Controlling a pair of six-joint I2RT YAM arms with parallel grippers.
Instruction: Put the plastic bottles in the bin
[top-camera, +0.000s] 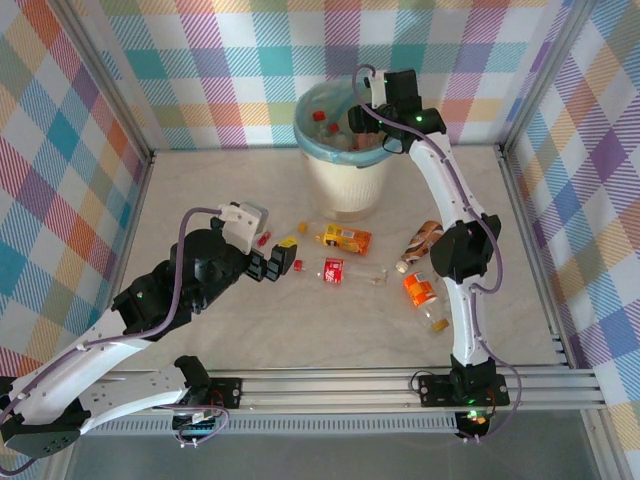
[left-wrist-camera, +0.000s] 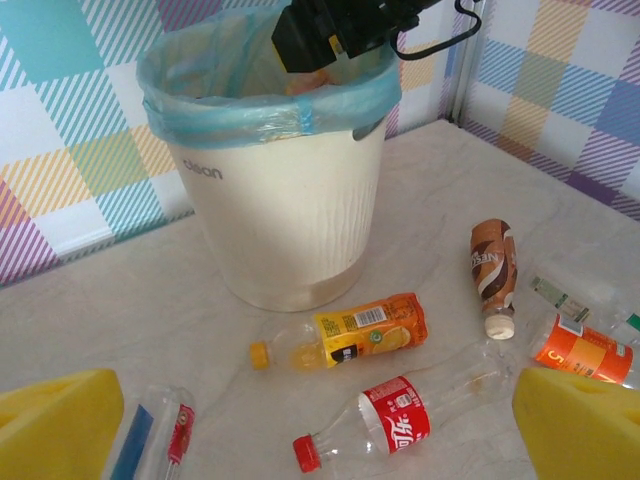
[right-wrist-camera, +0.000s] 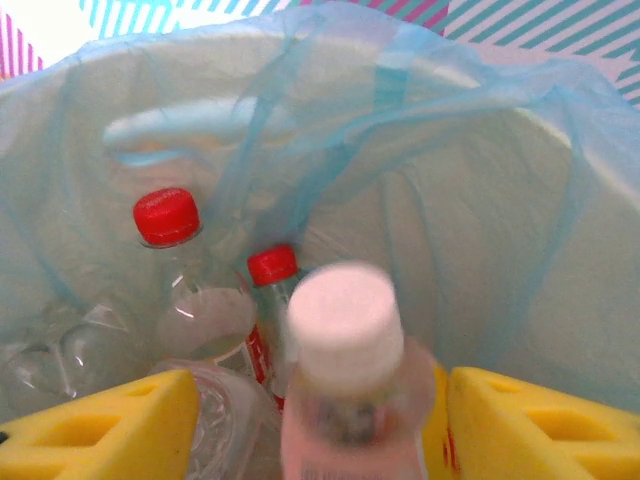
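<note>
Right gripper (right-wrist-camera: 322, 425) parted around a blurred, seemingly loose white-capped bottle (right-wrist-camera: 345, 325) over the bin (right-wrist-camera: 500, 200); left gripper (left-wrist-camera: 320, 425) spread wide.

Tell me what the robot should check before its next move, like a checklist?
1. Right gripper above the bin: ok.
2. Its jaws apart around the white-capped bottle: ok.
3. That bottle free of both pads: cannot tell, it is blurred.
4. Left gripper open: ok.
5. Red-label bottle lined up between the left pads: not ok.
6. All bottles binned: not ok; the orange-label bottle and brown bottle lie on the table.
</note>
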